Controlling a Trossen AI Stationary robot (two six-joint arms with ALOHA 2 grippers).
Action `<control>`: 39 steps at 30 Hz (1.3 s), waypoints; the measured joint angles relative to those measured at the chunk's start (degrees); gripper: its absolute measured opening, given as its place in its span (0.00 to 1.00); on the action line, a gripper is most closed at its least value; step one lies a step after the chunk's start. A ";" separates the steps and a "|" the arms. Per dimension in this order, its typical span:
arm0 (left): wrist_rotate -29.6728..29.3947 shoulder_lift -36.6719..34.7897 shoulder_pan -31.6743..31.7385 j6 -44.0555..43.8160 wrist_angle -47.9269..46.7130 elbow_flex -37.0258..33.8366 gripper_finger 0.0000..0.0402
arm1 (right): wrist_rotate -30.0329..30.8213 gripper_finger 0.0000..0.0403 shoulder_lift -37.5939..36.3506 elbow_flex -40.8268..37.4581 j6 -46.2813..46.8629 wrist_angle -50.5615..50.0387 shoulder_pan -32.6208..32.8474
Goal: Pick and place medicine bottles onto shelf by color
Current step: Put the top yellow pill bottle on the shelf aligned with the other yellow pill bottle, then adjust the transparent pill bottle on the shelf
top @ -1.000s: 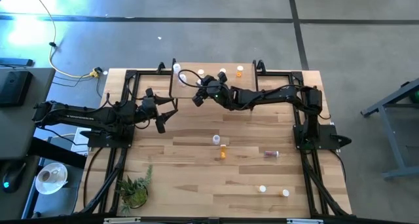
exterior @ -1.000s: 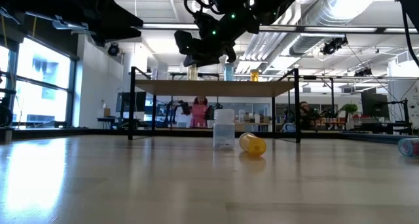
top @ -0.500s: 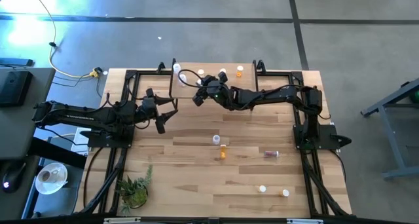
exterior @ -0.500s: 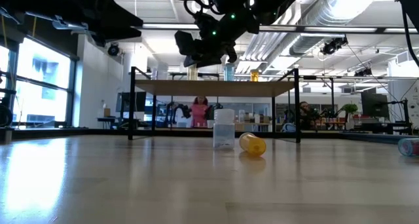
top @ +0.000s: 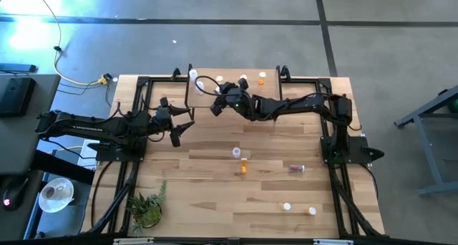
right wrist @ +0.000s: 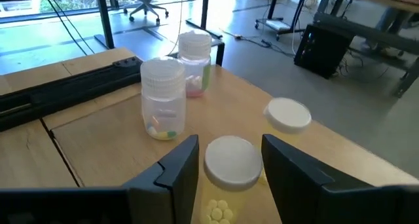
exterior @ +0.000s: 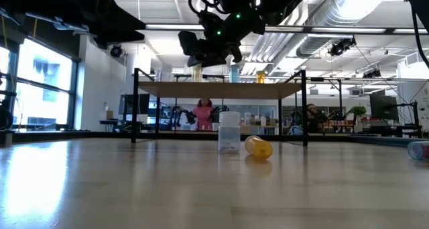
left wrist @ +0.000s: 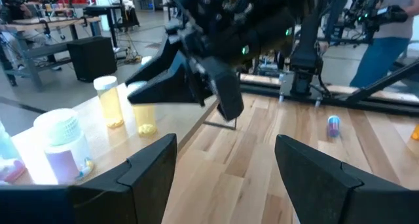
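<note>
Item: my right fingers (right wrist: 229, 168), over the left part of the shelf (top: 268, 88). They stand apart on either side of a white-capped pale yellow bottle (right wrist: 230, 164) standing upright on the board; there is a gap between each finger and the cap, so nothing is clamped.

Item: bottles on the shelf, right wrist view. A clear bottle (right wrist: 162, 97) stands near the board's edge, another clear bottle with pinkish contents (right wrist: 194, 62) just behind it, and a second yellow bottle (right wrist: 287, 115) beside the one between my fingers. From above, an orange bottle (top: 262, 77) stands towards the far right end of the shelf.

Item: my left fingers (left wrist: 226, 178), spread wide, holding nothing, hanging above the desk (top: 215, 195) just left of the shelf.

Item: bottles on the desk. One clear bottle upright (exterior: 229, 130) at mid-desk, an amber one (exterior: 258, 146) lying just beside it, a bluish one (top: 296, 168) lying farther right, and two white-capped ones (top: 299, 208) near the front edge; their body colour is probably pale, but I cannot tell.

Item: a small potted plant (top: 147, 206) at the front left corner.
</note>
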 joint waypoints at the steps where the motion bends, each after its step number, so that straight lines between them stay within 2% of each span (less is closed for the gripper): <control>1: -0.23 0.00 0.00 -0.02 -0.48 0.00 0.62 | 0.08 0.39 0.00 0.00 -0.73 0.45 0.22; 9: -0.65 -0.01 0.00 -0.91 -1.36 -0.02 0.62 | -0.01 0.39 0.00 2.37 -3.90 0.82 1.95; 17: -0.77 -0.02 0.00 -0.90 -1.77 -0.02 0.62 | 3.14 0.39 -0.04 7.42 -4.72 -8.19 2.19; 30: -0.81 -0.02 0.00 -0.90 -1.93 -0.02 0.62 | 2.88 0.39 -0.04 11.48 -6.19 -12.80 2.19; 39: -0.81 -0.02 0.17 -0.88 -5.49 -0.02 0.62 | -4.21 0.39 -0.04 18.47 -6.62 -19.87 2.09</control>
